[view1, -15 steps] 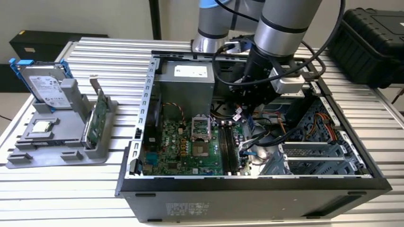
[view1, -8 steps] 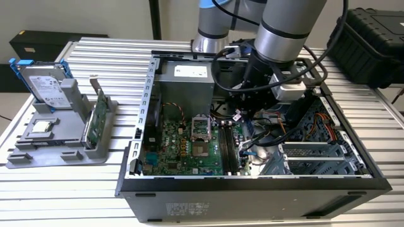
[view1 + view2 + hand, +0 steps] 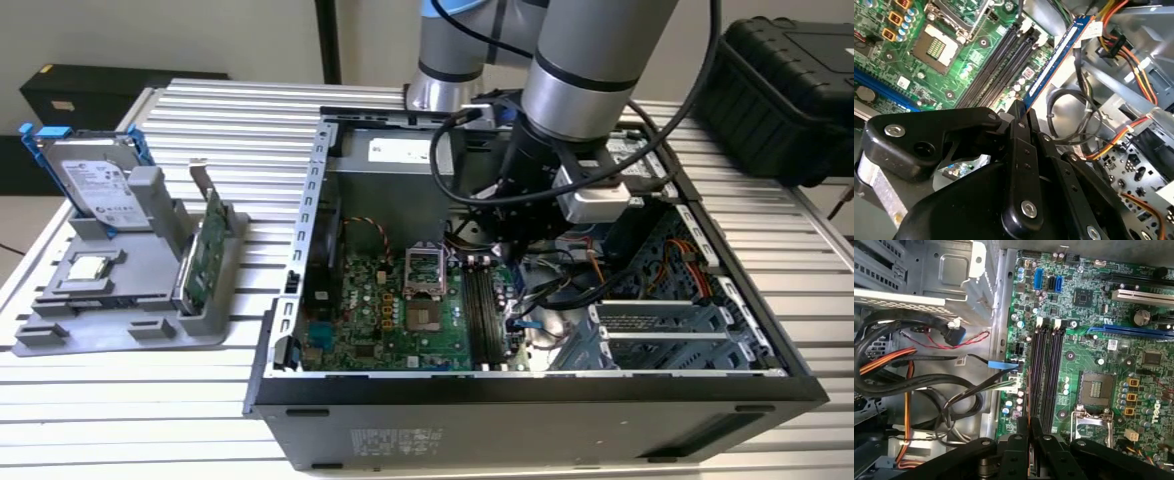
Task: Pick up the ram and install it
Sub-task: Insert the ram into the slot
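My gripper [image 3: 1021,112] is down inside the open computer case [image 3: 534,385], over the green motherboard [image 3: 387,320]. It is shut on the ram [image 3: 1056,57], a thin blue stick seen edge-on that reaches out from between the fingers. In the first wrist view the ram [image 3: 1028,390] shows as a narrow edge just beside the black memory slots [image 3: 1046,375], and whether it touches the board I cannot tell. In the exterior view the gripper [image 3: 514,245] hangs above the upper end of the memory slots [image 3: 483,310].
A grey holder [image 3: 80,320] on the exterior view's left carries a silver hard drive [image 3: 100,185] and a green card [image 3: 203,255]. The processor socket [image 3: 423,270] lies beside the slots. Bundled cables [image 3: 574,280] and the drive cage [image 3: 681,325] crowd the case's other side.
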Tool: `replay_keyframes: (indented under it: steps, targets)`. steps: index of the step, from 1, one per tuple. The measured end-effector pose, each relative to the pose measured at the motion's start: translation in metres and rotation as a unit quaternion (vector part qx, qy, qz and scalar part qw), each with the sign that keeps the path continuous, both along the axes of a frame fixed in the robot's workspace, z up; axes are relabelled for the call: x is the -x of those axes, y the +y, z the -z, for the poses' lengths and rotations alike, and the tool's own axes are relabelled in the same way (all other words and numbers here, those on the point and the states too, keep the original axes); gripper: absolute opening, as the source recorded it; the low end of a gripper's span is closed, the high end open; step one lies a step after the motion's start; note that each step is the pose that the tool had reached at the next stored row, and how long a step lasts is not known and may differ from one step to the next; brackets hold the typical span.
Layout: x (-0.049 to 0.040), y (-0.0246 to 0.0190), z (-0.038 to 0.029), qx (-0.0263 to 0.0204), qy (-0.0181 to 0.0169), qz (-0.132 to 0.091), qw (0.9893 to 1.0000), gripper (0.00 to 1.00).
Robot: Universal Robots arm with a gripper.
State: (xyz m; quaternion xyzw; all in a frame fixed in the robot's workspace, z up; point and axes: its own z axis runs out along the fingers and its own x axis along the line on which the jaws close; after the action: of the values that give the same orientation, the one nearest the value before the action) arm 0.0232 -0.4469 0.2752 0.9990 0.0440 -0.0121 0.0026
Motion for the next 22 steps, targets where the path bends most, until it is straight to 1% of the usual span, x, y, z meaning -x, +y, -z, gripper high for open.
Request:
replay_keyframes:
  steps: [2,3,5,8,11,13,18,19,21,22]
  targets:
    - [0.0041,-0.0004,0.0016,0.0,0.0,0.001,1.0,0.0]
    - [0.0086,-0.0004,0.0047,0.0001,0.0001,0.002,1.0,0.0]
    - [0.011,-0.0005,0.0067,0.0001,0.0002,0.003,1.0,0.0]
    - [0.0111,-0.0015,0.009,0.0001,0.0002,0.007,1.0,0.0]
    - [0.0111,-0.0022,0.0116,0.0001,0.0002,0.024,0.9997,0.0]
    - [0.0111,-0.0033,0.0133,0.0001,0.0002,0.036,0.9994,0.0]
    - [0.0101,-0.0046,0.0167,0.0012,0.0002,0.041,0.9992,0.0]
    - [0.0096,-0.0046,0.017,0.0035,0.0001,0.041,0.9991,0.0]
    - [0.0087,-0.0049,0.0171,0.0113,-0.0002,0.042,0.9991,0.0]
    - [0.0085,-0.0051,0.0172,0.014,-0.0003,0.042,0.999,0.0]
